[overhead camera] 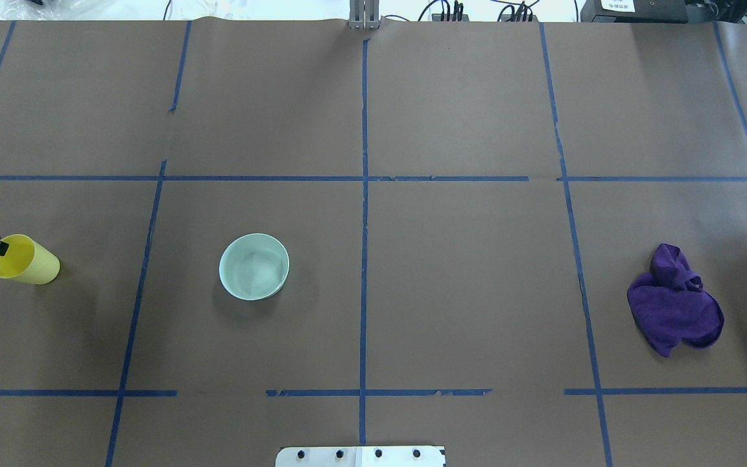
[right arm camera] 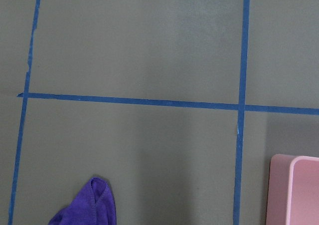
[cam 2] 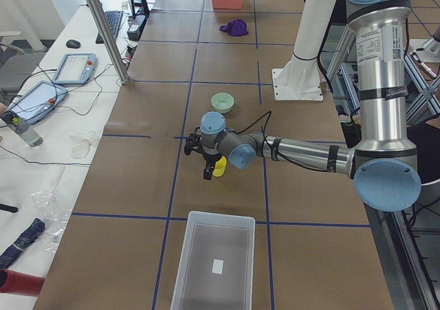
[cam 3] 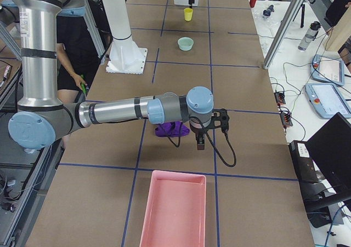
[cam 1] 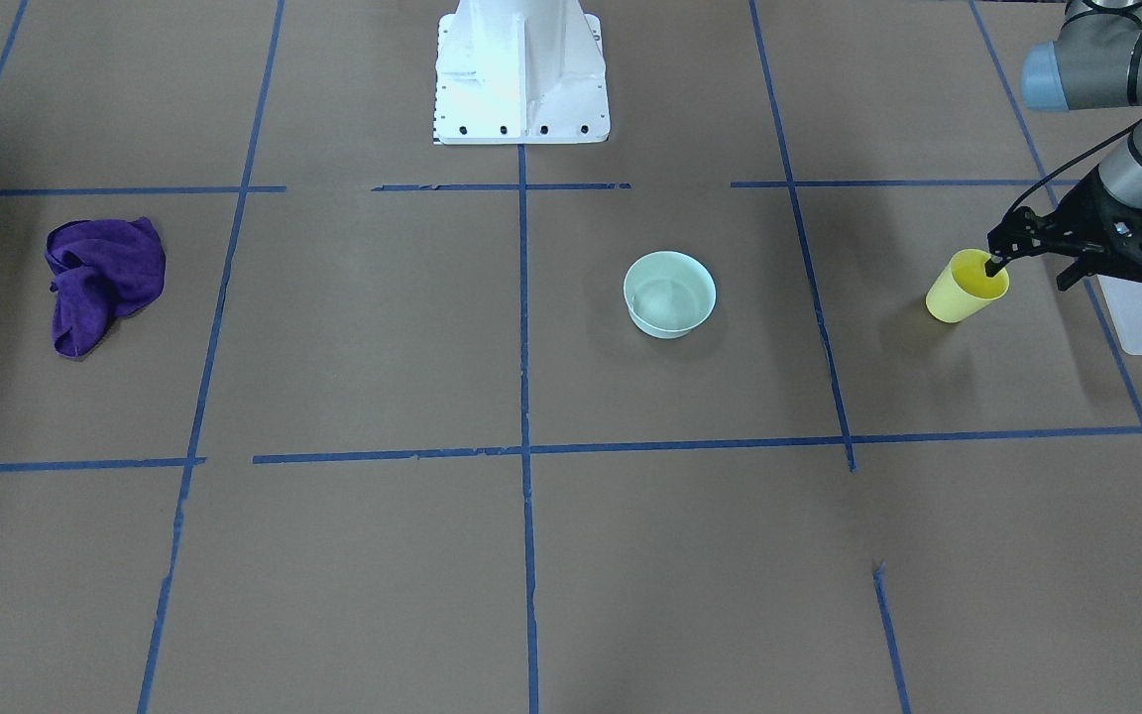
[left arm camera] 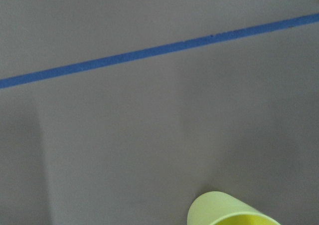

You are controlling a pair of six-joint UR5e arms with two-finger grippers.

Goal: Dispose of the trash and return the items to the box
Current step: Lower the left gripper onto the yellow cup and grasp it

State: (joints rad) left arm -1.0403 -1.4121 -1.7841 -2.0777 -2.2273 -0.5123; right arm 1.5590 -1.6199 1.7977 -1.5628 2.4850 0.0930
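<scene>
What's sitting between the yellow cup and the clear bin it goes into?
Nothing visible. In the exterior left view, only bare table lies between the cup and the bin. The bowl stands on the cup's far side, away from the bin. The left claw is open at the cup's rim.

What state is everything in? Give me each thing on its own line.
left gripper: open, both fingers still above the yellow cup's rim.
yellow cup: upright, not lifted.
mint bowl: upright, empty.
purple cloth: crumpled in a heap.
right gripper: hovering near the purple cloth; open.
translucent bin: open-topped, empty where visible.
pink bin: open-topped, empty where visible.
</scene>
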